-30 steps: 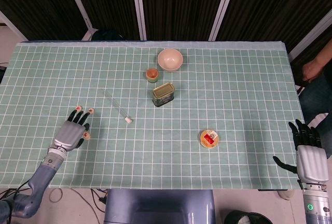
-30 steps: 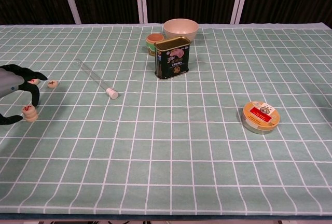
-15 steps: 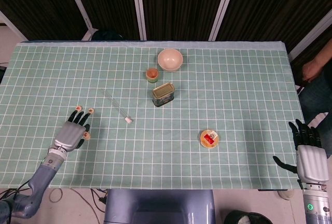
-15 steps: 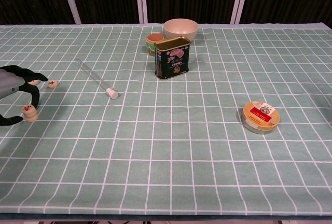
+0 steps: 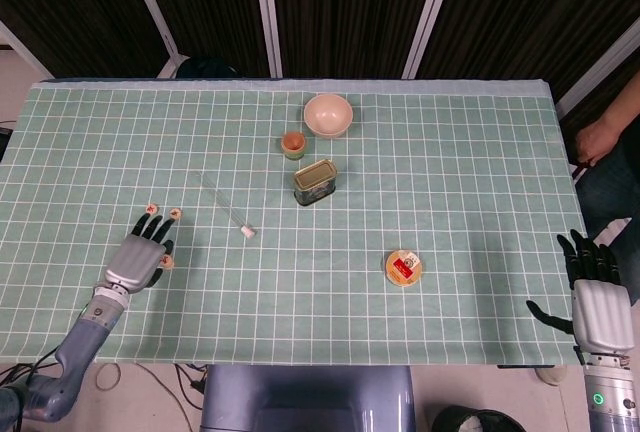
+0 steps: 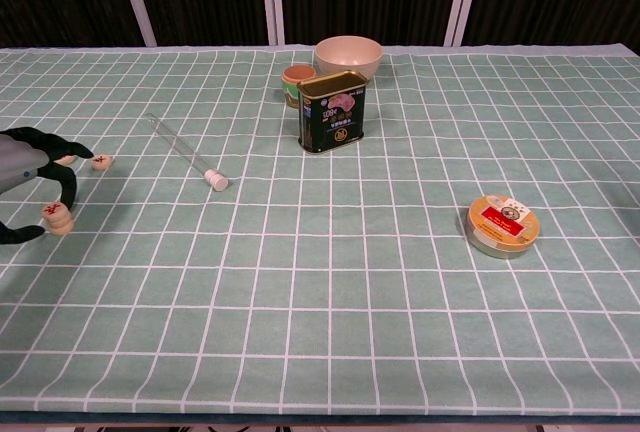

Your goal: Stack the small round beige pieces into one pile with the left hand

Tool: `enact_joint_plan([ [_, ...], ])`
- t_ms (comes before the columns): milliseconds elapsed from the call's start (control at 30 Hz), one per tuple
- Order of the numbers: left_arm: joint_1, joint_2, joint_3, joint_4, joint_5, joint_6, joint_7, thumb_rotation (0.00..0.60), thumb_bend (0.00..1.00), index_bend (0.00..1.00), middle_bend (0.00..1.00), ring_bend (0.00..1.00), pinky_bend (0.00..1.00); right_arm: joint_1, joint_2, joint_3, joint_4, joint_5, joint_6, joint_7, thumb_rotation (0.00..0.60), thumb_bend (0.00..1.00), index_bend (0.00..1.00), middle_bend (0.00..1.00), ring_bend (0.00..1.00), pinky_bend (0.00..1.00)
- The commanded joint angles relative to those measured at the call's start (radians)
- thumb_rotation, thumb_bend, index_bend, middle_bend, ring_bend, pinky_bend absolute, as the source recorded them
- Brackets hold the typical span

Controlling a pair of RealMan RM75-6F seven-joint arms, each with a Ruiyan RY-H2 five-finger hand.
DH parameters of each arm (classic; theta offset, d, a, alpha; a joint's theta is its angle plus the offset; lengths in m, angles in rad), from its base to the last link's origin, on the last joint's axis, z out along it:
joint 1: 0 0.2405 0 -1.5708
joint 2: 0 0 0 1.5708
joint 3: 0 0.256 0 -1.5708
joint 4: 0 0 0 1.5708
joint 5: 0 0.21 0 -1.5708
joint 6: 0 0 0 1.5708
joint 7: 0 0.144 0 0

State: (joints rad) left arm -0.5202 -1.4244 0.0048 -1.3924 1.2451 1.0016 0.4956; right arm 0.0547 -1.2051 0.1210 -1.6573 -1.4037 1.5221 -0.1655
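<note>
My left hand (image 5: 133,260) lies low over the table's front left, fingers spread and pointing away from me. A short pile of small round beige pieces (image 6: 57,217) stands on the cloth between its thumb and a finger; I cannot tell if they touch it. The same pile (image 5: 168,262) shows at the hand's right side in the head view. Two single pieces lie just past the fingertips: one (image 5: 152,208) partly hidden by a finger in the chest view, the other (image 6: 101,162) free. My right hand (image 5: 598,304) hangs open beyond the table's right front corner.
A glass tube with a white cap (image 6: 185,151) lies right of the pieces. Further back stand a dark green tin (image 6: 331,112), a small orange cup (image 6: 298,79) and a beige bowl (image 6: 348,54). A round flat tin (image 6: 501,225) sits at the front right.
My left hand has closed its fingers slightly, and a finger now covers more of the nearer single piece. The pile and the right hand have not moved.
</note>
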Motion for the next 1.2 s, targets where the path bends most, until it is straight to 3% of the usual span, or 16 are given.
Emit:
enact_joint_plan([
  [33,0.001,0.002,0.000,0.000,-0.001,0.000,0.002,0.600,0.33,0.44,0.04,0.00,0.00,0.000,0.000,0.000,0.000,0.000,0.001,0.000,0.600,0.23,0.07,0.01,0.03,0.00],
  [1200,0.009,0.016,-0.002,0.006,-0.003,0.012,0.010,0.600,0.33,0.41,0.04,0.00,0.00,0.000,-0.002,0.002,0.000,0.003,0.003,-0.001,0.600,0.23,0.08,0.01,0.03,0.00],
])
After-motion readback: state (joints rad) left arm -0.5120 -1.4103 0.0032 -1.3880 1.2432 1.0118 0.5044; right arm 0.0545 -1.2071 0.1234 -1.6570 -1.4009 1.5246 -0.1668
